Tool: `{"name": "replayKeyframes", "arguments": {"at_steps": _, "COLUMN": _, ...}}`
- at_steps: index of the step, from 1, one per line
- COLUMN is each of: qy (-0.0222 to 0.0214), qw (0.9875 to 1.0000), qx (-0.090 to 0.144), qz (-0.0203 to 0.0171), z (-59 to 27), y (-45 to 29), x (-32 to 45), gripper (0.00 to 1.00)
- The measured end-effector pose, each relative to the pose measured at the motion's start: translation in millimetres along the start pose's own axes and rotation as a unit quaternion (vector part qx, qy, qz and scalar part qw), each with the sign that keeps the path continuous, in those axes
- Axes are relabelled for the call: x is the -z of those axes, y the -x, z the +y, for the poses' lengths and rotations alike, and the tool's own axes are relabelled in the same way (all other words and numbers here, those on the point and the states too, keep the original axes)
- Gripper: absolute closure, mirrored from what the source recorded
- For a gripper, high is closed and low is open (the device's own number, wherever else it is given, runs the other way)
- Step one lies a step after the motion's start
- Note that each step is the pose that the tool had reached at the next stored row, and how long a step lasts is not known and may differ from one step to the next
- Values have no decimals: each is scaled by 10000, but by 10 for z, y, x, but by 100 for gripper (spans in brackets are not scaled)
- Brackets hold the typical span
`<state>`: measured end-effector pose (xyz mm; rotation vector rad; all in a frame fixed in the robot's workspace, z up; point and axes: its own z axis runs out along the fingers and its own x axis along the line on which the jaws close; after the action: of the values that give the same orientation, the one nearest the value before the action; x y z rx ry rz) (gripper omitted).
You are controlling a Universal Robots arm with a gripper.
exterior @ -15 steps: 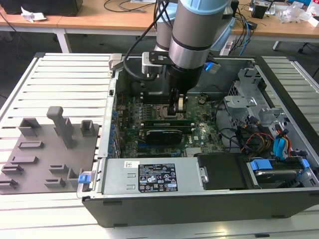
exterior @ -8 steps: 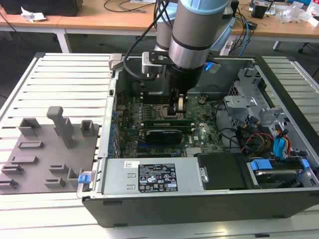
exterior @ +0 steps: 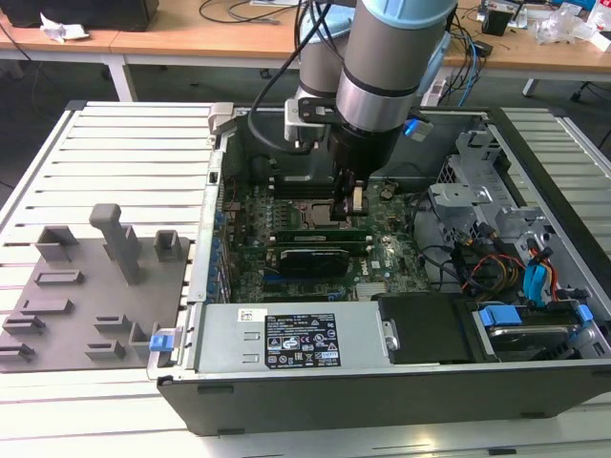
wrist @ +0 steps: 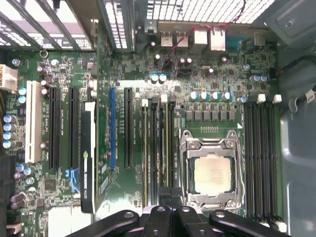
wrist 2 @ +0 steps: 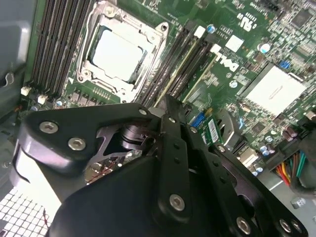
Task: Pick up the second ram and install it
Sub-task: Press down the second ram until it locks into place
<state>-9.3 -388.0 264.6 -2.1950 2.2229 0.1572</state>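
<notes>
The gripper (exterior: pixel 354 202) is down inside the open computer case (exterior: pixel 535 172), low over the motherboard (exterior: pixel 382 253). It hangs just beside the shiny processor socket (exterior: pixel 315 212), above the black memory slots (wrist: pixel 157 148).

In the exterior view, a thin green stick, the second ram (exterior: pixel 315 232), stands upright in a slot just under the gripper. I cannot tell if the gripper touches it. I cannot tell how far the gripper is open or if it has hold of anything.

The grey holder blocks (exterior: pixel 115 243) sit on the counter (exterior: pixel 124 153), outside the case on the exterior view's left.
</notes>
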Motion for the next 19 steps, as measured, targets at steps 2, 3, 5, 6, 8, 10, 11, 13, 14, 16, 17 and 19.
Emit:
{"name": "replayKeyframes", "arguments": {"at_steps": 2, "qy": 0, "qw": 10000, "qx": 0, "qz": -1, "z": -71, "y": 1, "x": 4, "gripper": 89}}
{"name": "replayKeyframes", "arguments": {"at_steps": 3, "qy": 2, "qw": 10000, "qx": 0, "qz": 1, "z": -130, "y": 2, "x": 8, "gripper": 89}}
{"name": "replayKeyframes", "arguments": {"at_steps": 5, "qy": 5, "qw": 10000, "qx": 0, "qz": 1, "z": -200, "y": 3, "x": 12, "gripper": 89}}
{"name": "replayKeyframes", "arguments": {"at_steps": 6, "qy": 7, "qw": 10000, "qx": 0, "qz": 1, "z": -227, "y": 4, "x": 14, "gripper": 89}}
{"name": "replayKeyframes", "arguments": {"at_steps": 8, "qy": 8, "qw": 10000, "qx": -1, "qz": 1, "z": -269, "y": 4, "x": 16, "gripper": 89}}
{"name": "replayKeyframes", "arguments": {"at_steps": 10, "qy": 10, "qw": 10000, "qx": -1, "qz": 1, "z": -326, "y": 5, "x": 19, "gripper": 89}}
{"name": "replayKeyframes", "arguments": {"at_steps": 11, "qy": 11, "qw": 10000, "qx": 0, "qz": 1, "z": -349, "y": 5, "x": 20, "gripper": 89}}
{"name": "replayKeyframes", "arguments": {"at_steps": 13, "qy": 14, "qw": 10000, "qx": -2, "qz": 0, "z": -392, "y": 6, "x": 21, "gripper": 89}}
{"name": "replayKeyframes", "arguments": {"at_steps": 14, "qy": 16, "qw": 10000, "qx": -1, "qz": 0, "z": -413, "y": 6, "x": 20, "gripper": 89}}
{"name": "replayKeyframes", "arguments": {"at_steps": 16, "qy": 19, "qw": 10000, "qx": -1, "qz": 0, "z": -447, "y": 6, "x": 17, "gripper": 89}}
{"name": "replayKeyframes", "arguments": {"at_steps": 17, "qy": 22, "qw": 10000, "qx": -2, "qz": 1, "z": -472, "y": 6, "x": 14, "gripper": 89}}
{"name": "replayKeyframes", "arguments": {"at_steps": 19, "qy": 25, "qw": 10000, "qx": -2, "qz": 1, "z": -511, "y": 5, "x": 2, "gripper": 89}}
